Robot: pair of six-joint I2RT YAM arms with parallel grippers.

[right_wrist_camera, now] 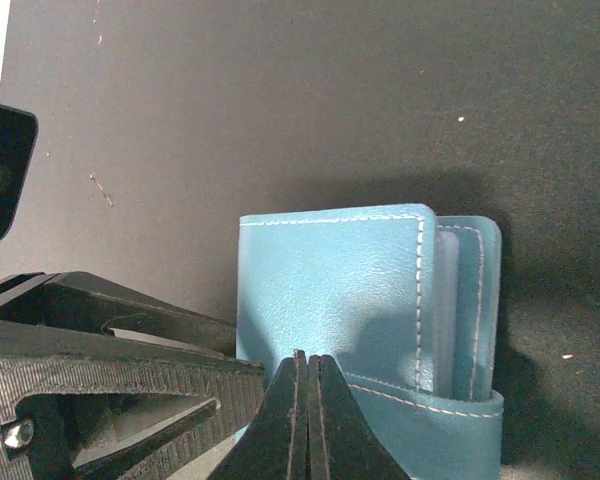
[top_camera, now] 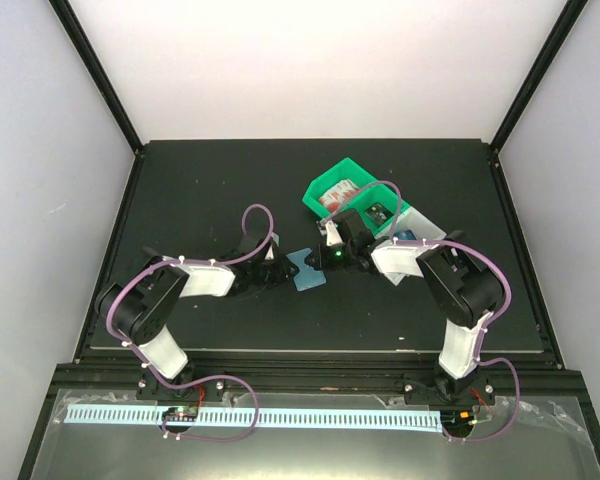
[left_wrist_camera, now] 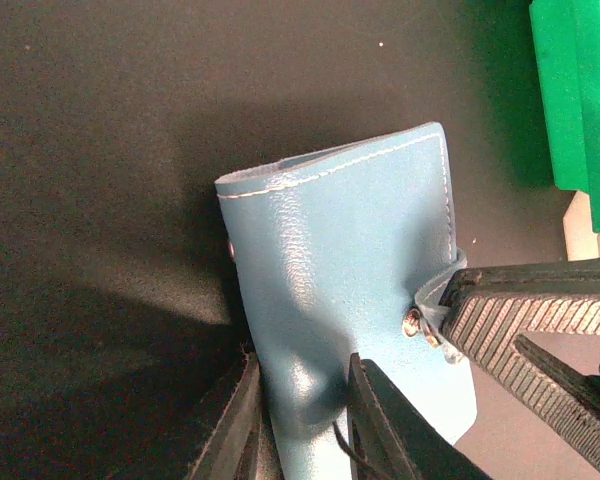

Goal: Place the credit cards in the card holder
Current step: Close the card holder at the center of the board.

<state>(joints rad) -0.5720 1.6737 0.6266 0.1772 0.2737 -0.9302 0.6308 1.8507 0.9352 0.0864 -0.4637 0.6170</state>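
Top view: teal-blue soft folding wallet (top_camera: 305, 268) at middle of black counter (top_camera: 200, 190), between left end effector (top_camera: 273, 272) and right end effector (top_camera: 332, 256). Green plastic bin (top_camera: 342, 185) close behind, open counter to left.

Left wrist: left one clamped on wallet's near end. Long axis runs away from fingers, stitched edge farthest. Snap tab (left_wrist_camera: 416, 320) pinched by right one.

Right wrist: right jaws squeezed together at wallet's near edge, open side faces right.

Probably a robotics lab cell: white panels (top_camera: 320, 60) and black posts (top_camera: 100, 75) are boxing in a black table (top_camera: 220, 180), left arm (top_camera: 165, 300) and right arm (top_camera: 460, 290) sitting bolted at its near edge.
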